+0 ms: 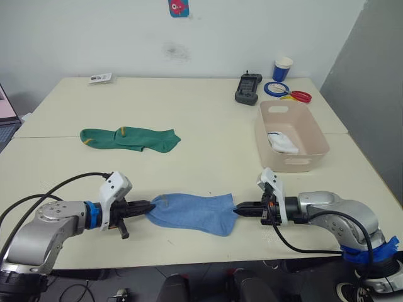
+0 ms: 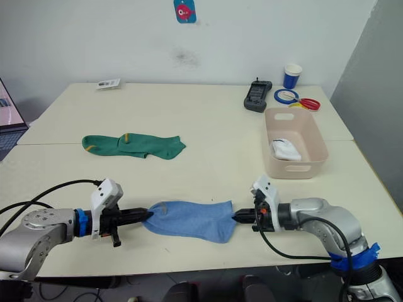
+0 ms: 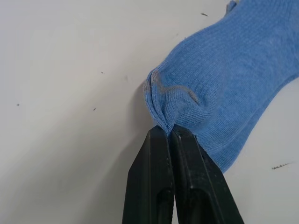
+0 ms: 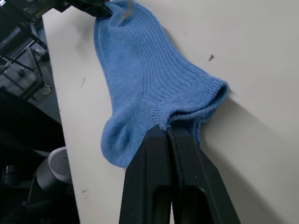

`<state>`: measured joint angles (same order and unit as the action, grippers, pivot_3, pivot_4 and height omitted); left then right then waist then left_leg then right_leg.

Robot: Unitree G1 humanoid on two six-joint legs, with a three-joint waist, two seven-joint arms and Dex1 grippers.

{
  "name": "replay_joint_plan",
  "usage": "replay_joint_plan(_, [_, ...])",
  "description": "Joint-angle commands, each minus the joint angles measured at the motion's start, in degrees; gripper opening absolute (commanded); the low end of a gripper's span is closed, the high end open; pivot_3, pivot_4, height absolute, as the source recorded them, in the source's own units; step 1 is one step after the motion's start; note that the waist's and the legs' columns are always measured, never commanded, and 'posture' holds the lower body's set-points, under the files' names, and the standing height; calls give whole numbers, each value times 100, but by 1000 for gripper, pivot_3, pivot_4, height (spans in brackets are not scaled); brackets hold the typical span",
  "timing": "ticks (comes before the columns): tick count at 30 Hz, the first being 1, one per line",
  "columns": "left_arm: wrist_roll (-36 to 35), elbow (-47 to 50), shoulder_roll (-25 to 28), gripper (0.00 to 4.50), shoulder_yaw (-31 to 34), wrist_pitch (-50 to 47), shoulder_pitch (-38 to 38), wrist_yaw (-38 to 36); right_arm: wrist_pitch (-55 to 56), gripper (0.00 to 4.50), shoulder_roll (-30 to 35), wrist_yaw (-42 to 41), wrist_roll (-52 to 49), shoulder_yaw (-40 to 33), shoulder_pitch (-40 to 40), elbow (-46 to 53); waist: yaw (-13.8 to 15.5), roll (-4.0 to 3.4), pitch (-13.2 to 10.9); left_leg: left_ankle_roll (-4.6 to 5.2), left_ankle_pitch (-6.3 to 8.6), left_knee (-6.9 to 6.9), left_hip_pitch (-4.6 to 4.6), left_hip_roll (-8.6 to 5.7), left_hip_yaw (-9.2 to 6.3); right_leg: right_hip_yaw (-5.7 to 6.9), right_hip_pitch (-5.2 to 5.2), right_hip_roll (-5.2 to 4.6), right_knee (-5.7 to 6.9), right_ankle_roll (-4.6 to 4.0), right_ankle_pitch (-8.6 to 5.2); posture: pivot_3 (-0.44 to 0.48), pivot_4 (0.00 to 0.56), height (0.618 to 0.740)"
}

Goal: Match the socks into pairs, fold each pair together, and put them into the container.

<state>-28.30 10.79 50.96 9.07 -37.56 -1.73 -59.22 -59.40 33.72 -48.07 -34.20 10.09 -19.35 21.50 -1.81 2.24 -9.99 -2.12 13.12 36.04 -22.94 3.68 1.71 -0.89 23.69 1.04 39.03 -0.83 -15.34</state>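
Light blue socks [image 1: 192, 212] lie stacked at the lower centre, the left gripper [image 1: 149, 206] pinching the toe end and the right gripper [image 1: 237, 211] pinching the cuff. If either pinch holds just one layer, the pair could separate when folded. Farther back, green socks [image 1: 129, 138] lie left and the pink container [image 1: 286, 165] right, white socks [image 1: 282, 143] inside; no legible writing.

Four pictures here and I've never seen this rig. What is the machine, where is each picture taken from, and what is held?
It is a two-armed robot at a table. The two wide pictures come from its head; the two close ones from its wrists. The left gripper and right gripper each have their jaws shut on one end of the blue socks. The green socks lie farther back. A white sock is in the pink tub. Behind it are a cup and scissors.
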Motion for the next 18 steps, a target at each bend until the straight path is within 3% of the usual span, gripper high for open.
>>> replay_joint_plan(1, [-78, 160, 119, 23, 190, -165, 54, 71, 23, 0, 5, 119, -20, -31, -44, 147, 0, 0, 0, 0, 0, 0, 0, -1, 1, 0, 0, 0, 0, 0, 0, 0, 150, 740])
replay_joint_plan(6, [-46, 232, 111, 23, 132, -223, 207, 103, 200, 0, 27, 310, 251, 180, 75, 111, 0, 0, 0, 0, 0, 0, 0, 0, 1, 0, 1, -1, 0, 0, 0, 0, 150, 740])
replay_joint_plan(7, [-71, 235, 80, 4, 150, -243, 206, 130, 190, 223, 46, 299, 235, 155, 80, 117, 2, 0, 0, 0, 0, 0, 0, 0, 0, 0, 1, 0, 0, 0, 0, 0, 150, 740])
replay_joint_plan(9, [-109, 252, 40, 0, 196, -258, 234, 187, 162, 691, 86, 290, 170, 66, 102, 134, 2, 0, 0, 0, 0, 0, 0, 0, 1, -1, 1, -1, 0, 0, 0, 0, 150, 740])
replay_joint_plan(13, [-316, 234, -49, 0, 378, -240, 249, 165, 41, 2071, 41, 390, 19, -184, 86, 50, 2, 0, 0, 0, 0, 0, 0, 0, 2, -2, 1, -1, 0, 0, 0, 0, 150, 740])
replay_joint_plan(18, [-676, 111, -93, 1360, 689, -632, 156, 298, -142, 3908, -190, 674, 8, -341, 5, -139, 0, 3, 2, 0, 0, 0, 0, 1, 0, 0, 1, 0, 1, 0, 0, 0, 150, 740])
